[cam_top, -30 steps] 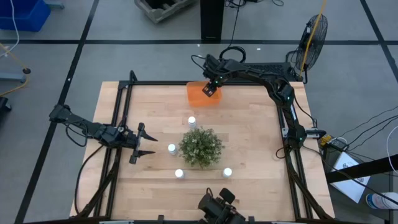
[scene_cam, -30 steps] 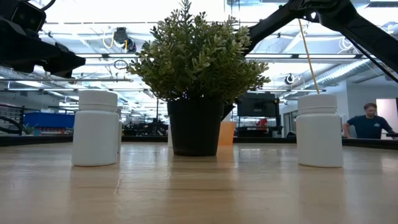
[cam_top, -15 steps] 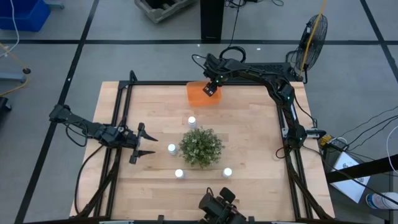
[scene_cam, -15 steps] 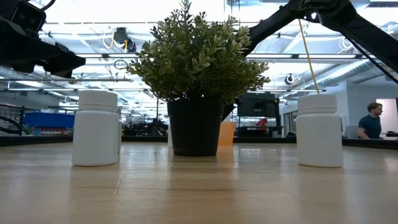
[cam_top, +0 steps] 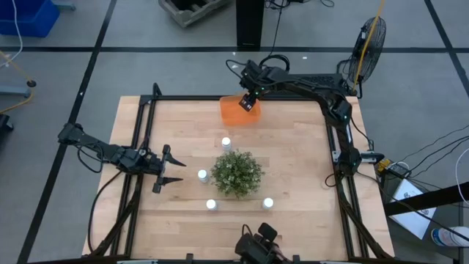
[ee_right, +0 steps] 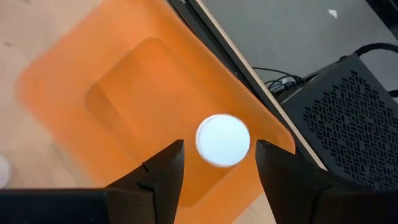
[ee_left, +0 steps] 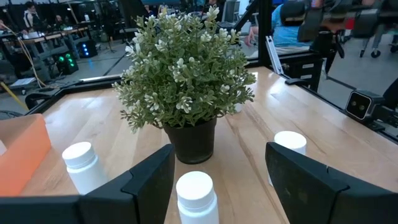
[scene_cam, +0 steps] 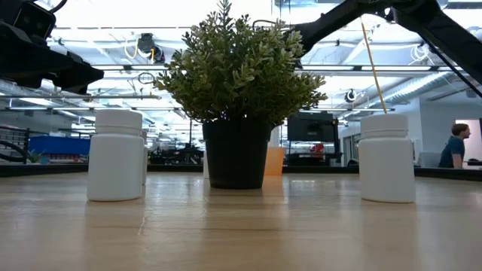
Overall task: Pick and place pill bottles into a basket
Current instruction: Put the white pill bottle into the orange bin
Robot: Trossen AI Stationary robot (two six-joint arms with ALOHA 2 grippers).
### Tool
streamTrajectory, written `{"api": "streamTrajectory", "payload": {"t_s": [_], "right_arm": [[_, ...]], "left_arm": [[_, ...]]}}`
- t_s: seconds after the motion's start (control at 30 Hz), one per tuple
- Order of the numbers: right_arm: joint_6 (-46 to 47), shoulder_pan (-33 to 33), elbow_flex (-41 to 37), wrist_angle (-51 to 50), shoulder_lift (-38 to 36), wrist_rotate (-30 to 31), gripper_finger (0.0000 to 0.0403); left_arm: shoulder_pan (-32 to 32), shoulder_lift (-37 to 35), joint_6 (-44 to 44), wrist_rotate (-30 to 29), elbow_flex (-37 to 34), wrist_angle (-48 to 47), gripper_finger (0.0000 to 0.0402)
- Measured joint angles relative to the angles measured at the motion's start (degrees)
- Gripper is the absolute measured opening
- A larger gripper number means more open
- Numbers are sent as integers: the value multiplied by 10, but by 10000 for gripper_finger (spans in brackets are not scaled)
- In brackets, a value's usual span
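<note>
Table: I see a light wooden top inside a dark frame, both arms reaching over it.
Right arm: I have it stretched along the far edge, ending above the basket.
Left arm: it waits low at the left side of the table.
Plant: a green bush in a black pot, near the middle of the table; from the low view it stands between two bottles.
Basket: the orange bin sits at the far edge, well apart from the plant.
Right gripper: I see it hovering over the basket, fingers apart on either side of a white cap, not pressing it.
Left gripper: fingers spread wide, nothing between them, pointed at the plant.
Bottle in the basket: seen cap-on from above, against the orange floor of the bin.
Bottles on the table: four stand upright around the plant, one on the far side, one to the left, two on the near side.
</note>
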Motion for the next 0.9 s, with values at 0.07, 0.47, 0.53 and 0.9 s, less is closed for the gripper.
{"api": "streamTrajectory", "payload": {"t_s": [0.07, 0.47, 0.53, 0.9], "right_arm": [[0, 7, 0, -4, -14, -1, 190], [-3, 102, 0, -70, -80, -63, 186], [17, 121, 0, -87, -78, -63, 186], [82, 162, -33, -148, -75, -60, 185]], "left_arm": [[0, 0, 3, 0, 0, 0, 255], [0, 0, -1, -3, 0, 1, 255], [0, 0, -1, -3, 0, 1, 255], [0, 0, -6, -3, 0, 1, 255]]}}
